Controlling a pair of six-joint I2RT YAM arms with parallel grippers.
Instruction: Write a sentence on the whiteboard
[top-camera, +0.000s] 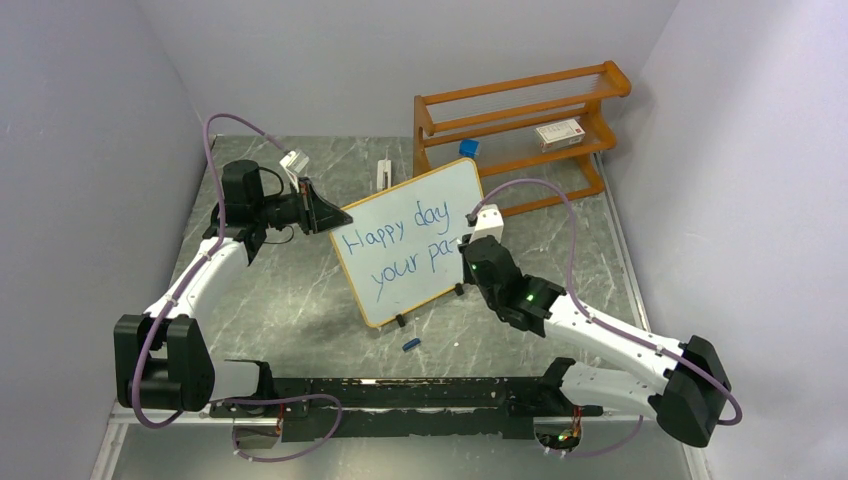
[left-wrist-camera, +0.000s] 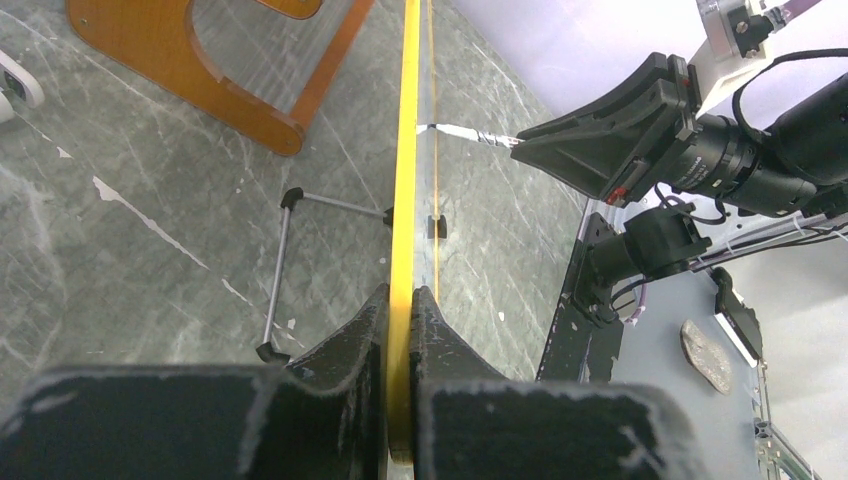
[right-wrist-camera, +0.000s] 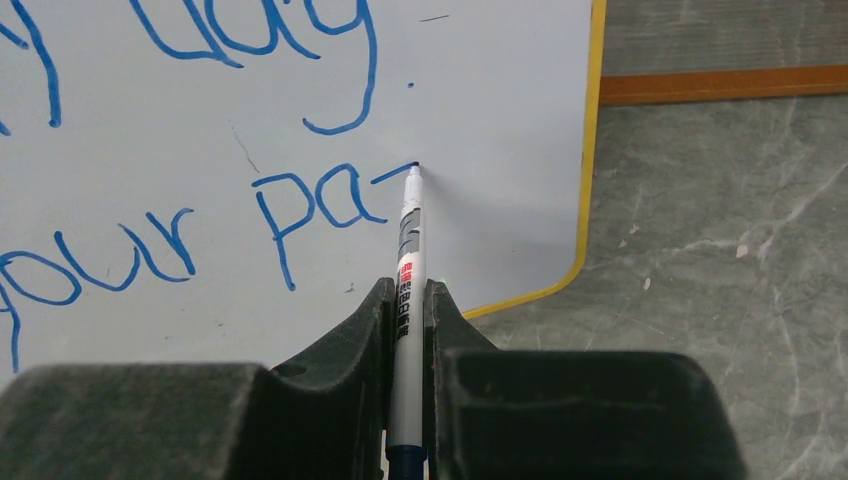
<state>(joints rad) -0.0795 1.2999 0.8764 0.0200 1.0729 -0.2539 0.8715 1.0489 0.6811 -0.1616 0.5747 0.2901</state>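
The whiteboard (top-camera: 412, 240) stands tilted on small black feet in the middle of the table. Blue words on it (top-camera: 395, 243) read "Happy day" and below "your pa" with a fresh stroke. My left gripper (top-camera: 322, 212) is shut on the board's left edge; the left wrist view shows the yellow frame (left-wrist-camera: 404, 200) edge-on between the fingers (left-wrist-camera: 400, 300). My right gripper (top-camera: 470, 250) is shut on a white marker (right-wrist-camera: 408, 270). The marker's tip touches the board just right of "pa" (right-wrist-camera: 315, 205). The board takes up the left and middle of the right wrist view (right-wrist-camera: 480, 120).
The orange wooden shelf rack (top-camera: 520, 125) stands behind the board, with a small box (top-camera: 558, 133) on it. A blue cap (top-camera: 410, 345) lies in front of the board. A white object (top-camera: 383, 172) lies behind the board's left side. The board's wire stand (left-wrist-camera: 285, 270) is behind it.
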